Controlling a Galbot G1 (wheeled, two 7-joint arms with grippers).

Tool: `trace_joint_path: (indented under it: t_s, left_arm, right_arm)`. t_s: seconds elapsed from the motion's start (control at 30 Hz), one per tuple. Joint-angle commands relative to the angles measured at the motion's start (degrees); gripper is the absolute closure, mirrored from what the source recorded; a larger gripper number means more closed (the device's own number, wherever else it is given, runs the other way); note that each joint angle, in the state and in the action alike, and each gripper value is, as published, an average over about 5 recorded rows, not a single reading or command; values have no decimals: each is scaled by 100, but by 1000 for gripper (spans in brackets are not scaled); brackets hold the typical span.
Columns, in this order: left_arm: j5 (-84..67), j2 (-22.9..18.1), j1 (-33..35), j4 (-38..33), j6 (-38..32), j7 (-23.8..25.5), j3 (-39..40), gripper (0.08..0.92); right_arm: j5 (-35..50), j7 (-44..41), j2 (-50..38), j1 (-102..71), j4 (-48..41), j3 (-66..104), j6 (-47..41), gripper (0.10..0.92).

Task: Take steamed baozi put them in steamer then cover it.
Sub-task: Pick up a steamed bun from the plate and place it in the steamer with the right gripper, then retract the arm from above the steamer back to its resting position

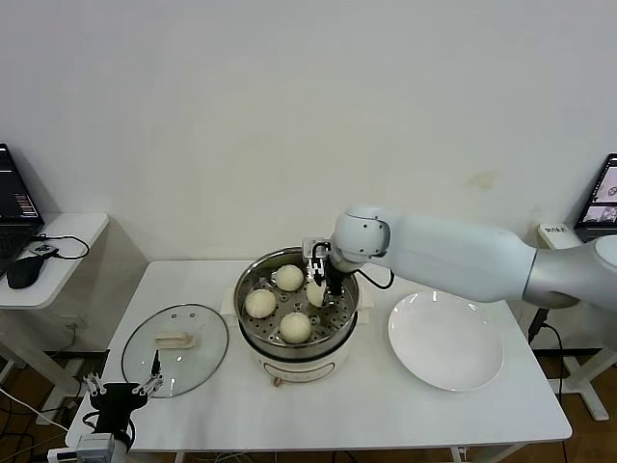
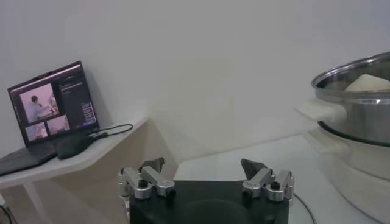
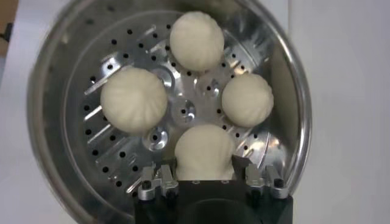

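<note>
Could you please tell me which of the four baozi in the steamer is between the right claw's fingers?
The baozi nearest the plate side of the steamer: it sits within the right claw, while the other three lie free on the tray.

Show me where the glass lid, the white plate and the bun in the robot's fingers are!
cover (image 1: 175, 349): head view, on its glass.
plate (image 1: 446, 340): head view, its bare middle.
baozi (image 3: 204, 153): right wrist view, its top.

A white table (image 1: 386, 405) fills the middle. On it, at about four o'clock, lies a white plate (image 1: 446, 340). At nine o'clock a side shelf (image 1: 67, 231) carries a laptop (image 1: 14, 198) and a black mouse (image 1: 24, 271).
</note>
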Motion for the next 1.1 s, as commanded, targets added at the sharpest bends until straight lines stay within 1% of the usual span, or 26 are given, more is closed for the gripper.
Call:
trace_joint_path:
  t_s: [0.03,0.2,0.3,0.43,0.53,0.63,0.77,0.83,0.93,1.0,1.1]
  left_arm:
    - [1,-1,-1,4,2,-2,1,177]
    - [3,-1,1,-5,1,-5,-13,177]
    - [2,-3,11,-5,-1,-7,-24,177]
    - [-1,-5,25,-16,-3,-7,-23,177]
    - [-5,-9,23,-26,-3,-4,-19,177]
    - [-12,-3,18,-21,-6,-3,-18,177]
    - [-1,11,-14,19,-15,5,-7,177]
    - [12,15,-43,50,-18,9,9,177]
    - [18,13,-80,97,-19,7,23,177]
    - [20,8,-100,137,-34,-7,27,177]
    - [31,-18,-125,204,-78,-43,45,177]
  right_arm:
    - [-206,52,132,-195,-144,22,-71,440]
    - [-310,61,91,-200,-137,193,-72,431]
    - [-308,45,3,-141,-77,336,-74,375]
    - [-198,71,-250,-16,163,508,-77,262]
    - [-11,292,-586,18,510,733,-78,214]
    - [315,1003,-972,-40,948,998,-65,204]
    - [825,2671,-1540,-401,1615,1392,218,203]
    - [1124,3462,-1844,-788,1923,1690,571,202]
    - [1429,4498,-2283,-1703,2310,2275,1407,203]
    - [1326,4895,-2554,-2568,2476,2896,1981,203]
    - [860,5077,-2819,-4192,2589,4287,2543,203]
